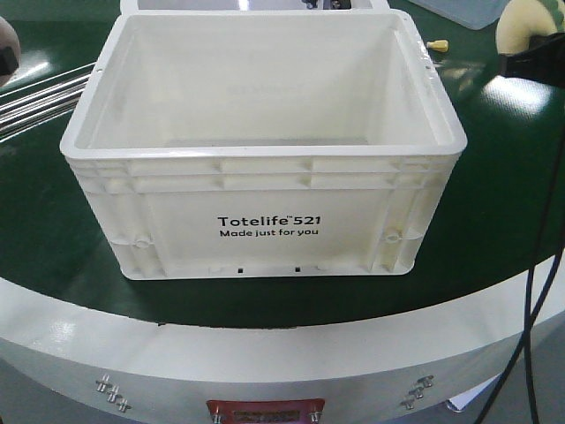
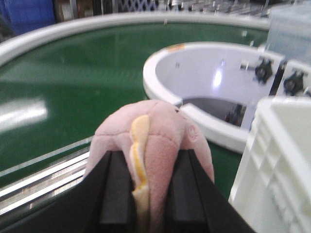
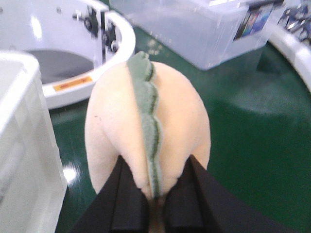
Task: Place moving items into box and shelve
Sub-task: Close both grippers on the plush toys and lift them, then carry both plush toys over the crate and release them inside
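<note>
A white box [image 1: 177,148] is seen standing upright on the green table [image 1: 494,177], its opening facing up and nothing lying inside it. The left gripper [image 2: 148,160] is clamped on a pink toy [image 2: 160,141], which is pinched between the two black fingers [image 2: 114,184] with its beige scalloped seam running down the middle. The toy is held just beside the box's left wall, outside it. The right gripper [image 3: 158,167] is likewise closed tight around a pale yellow toy [image 3: 180,116] with a green scalloped ridge, held outside the box's right wall.

The step in hand is judged to be the carrying of both toys to the box; neither has been put in yet. In the front view only slivers of the toys are caught at the frame edges, so their height against the rim probably cannot be settled.

For the next move, each toy would need to be raised above the ribbed rim, brought inward over the opening and let go there. Shelving the box is left for afterwards; no shelf is shown.
</note>
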Controlling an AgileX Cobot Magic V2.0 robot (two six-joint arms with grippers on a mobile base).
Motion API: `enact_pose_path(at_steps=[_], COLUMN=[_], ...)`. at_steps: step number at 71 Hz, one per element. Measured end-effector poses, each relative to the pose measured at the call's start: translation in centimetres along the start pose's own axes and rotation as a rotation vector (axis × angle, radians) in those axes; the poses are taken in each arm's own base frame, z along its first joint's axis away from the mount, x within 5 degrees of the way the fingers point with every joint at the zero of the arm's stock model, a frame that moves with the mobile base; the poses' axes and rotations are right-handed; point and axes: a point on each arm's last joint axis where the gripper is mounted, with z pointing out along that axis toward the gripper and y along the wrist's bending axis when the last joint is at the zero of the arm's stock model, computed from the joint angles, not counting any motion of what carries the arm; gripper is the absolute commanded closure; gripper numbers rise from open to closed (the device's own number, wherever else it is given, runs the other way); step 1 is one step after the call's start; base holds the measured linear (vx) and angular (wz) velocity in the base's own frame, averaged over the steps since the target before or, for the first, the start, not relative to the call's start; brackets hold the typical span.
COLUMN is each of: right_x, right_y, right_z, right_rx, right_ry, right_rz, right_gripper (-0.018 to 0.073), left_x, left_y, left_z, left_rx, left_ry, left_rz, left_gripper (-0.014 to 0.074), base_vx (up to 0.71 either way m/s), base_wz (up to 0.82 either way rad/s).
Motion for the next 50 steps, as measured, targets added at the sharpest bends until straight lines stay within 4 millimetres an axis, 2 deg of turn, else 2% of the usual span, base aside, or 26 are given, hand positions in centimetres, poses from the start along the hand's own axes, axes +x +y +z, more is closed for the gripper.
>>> enact_pose_path(at_steps=[14,22,26,38,50], right_x=[-1.7,-2.4,-2.6,-3.1,-3.5], right_y=[-0.2,0.8,1.8,6.8,10.9], right_z=[-2.6,-3.5,-3.8,-4.7,-5.8], right_rx=[0.007,-0.025,-0.057,-0.225,-0.368], right_ry=[-0.099,-0.14,-0.154,-0.202,-0.276], right_rz=[0.001,-0.022,-0.058,-0.14,-0.177], right_gripper=[0.0571,0.0571,0.0571,0.0571,0.0571], left_x=[-1.5,-1.8,-1.9,-2.4,-1.5], left_y=[-0.8,-2.7,-3.9,-7.8,-11.0], left_z=[-1.3,-1.5,-1.6,-2.4,-2.5], left_rx=[0.033,0.103,0.147,0.291,0.408], left_ry=[-0.089,-0.117,-0.121,-0.146,-0.131], left_rz=[0.003,0.011,0.027,0.092,0.134], left_gripper=[0.0622,0.0622,0.0622,0.0622,0.0622], base_vx=[0.0,0.0,0.0,0.0,0.0], base_wz=[0.0,0.0,0.0,0.0,0.0])
